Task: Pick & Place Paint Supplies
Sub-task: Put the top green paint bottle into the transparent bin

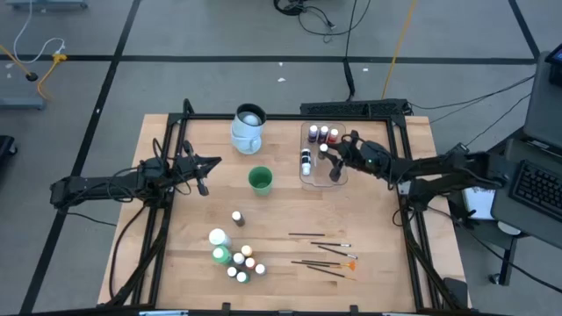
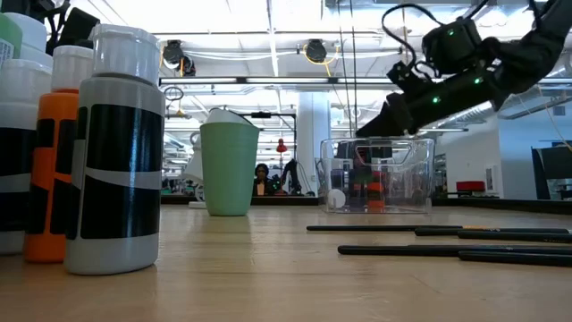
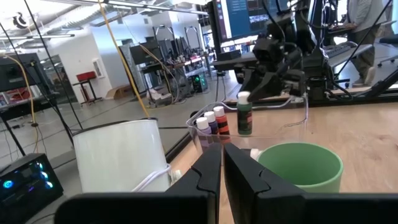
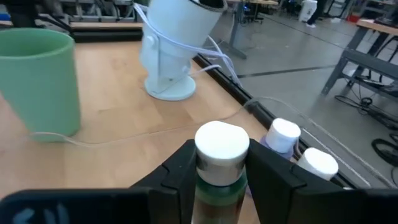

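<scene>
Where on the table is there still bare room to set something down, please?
The broad bare wood between the green cup and the brushes is free, as is the strip before the left gripper. It is crowded at the bottle cluster and inside the clear tub, where the right gripper is at a white-capped bottle.

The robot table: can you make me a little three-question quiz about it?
1. True or false: the right gripper is at a white-capped paint bottle.
2. What colour is the cup beside the clear tub? A red, B green, C yellow.
3. Where do the brushes lie: on the table or in the tub?

Key: 1 true. 2 B. 3 on the table.
</scene>
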